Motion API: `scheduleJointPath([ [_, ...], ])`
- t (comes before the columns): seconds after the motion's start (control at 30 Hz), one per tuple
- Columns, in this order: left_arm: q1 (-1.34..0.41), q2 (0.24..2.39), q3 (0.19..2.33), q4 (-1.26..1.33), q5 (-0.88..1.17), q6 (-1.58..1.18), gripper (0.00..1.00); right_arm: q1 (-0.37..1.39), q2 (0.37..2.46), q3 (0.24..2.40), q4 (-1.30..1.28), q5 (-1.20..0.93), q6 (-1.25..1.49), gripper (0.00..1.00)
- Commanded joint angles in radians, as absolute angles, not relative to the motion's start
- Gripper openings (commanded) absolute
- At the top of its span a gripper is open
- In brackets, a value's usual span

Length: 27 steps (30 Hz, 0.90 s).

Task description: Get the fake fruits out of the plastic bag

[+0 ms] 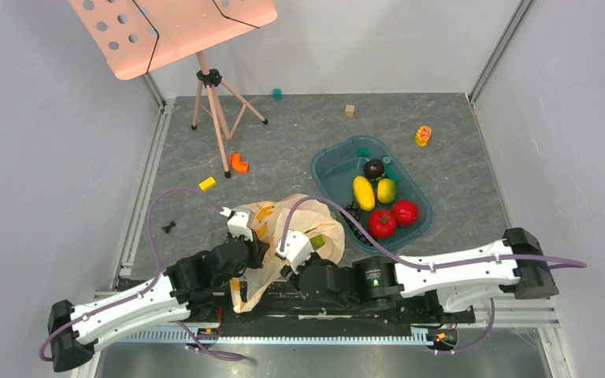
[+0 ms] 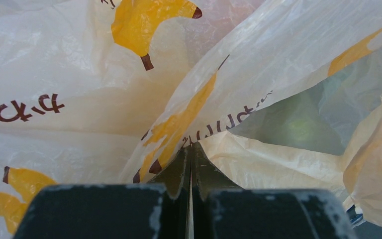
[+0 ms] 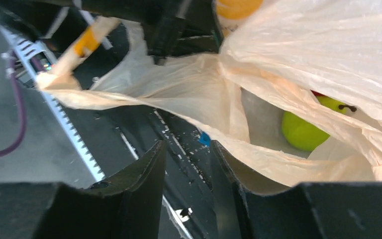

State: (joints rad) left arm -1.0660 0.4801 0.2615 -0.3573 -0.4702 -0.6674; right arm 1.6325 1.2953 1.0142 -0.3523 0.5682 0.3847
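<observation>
Watching the plastic bag lying crumpled toward 6 o'clock on the grey table, right in front of the arm bases. Spotting a green pear inside it, stem showing, sitting toward 3 o'clock in the right wrist view, with a sliver of red just above. Pinching a fold of the banana-printed film with the left gripper, fingers pressed together on it at the bag's 9 o'clock edge. Hovering the right gripper at the bag's mouth, fingers spread, the rim draping against one of them. Glancing to 2 o'clock, just beside the bag, and finding the teal tray holding two yellow fruits, two red fruits, a dark plum and black grapes.
</observation>
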Motion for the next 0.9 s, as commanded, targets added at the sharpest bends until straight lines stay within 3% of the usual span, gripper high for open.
scheduleJointPath([
  [0.0,-1.059,0.486,0.280,-0.331,-0.499,-0.652,0.02,1.541,1.323,0.976,-0.231,0.517,0.435,0.38],
  [0.3,-1.059,0.481,0.279,-0.331,-0.502,-0.653,0.02,1.361,1.479,1.002,-0.152,0.348,0.411,0.35],
  [0.87,-1.059,0.485,0.279,-0.330,-0.497,-0.651,0.02,1.171,1.654,1.170,-0.240,0.483,0.369,0.41],
])
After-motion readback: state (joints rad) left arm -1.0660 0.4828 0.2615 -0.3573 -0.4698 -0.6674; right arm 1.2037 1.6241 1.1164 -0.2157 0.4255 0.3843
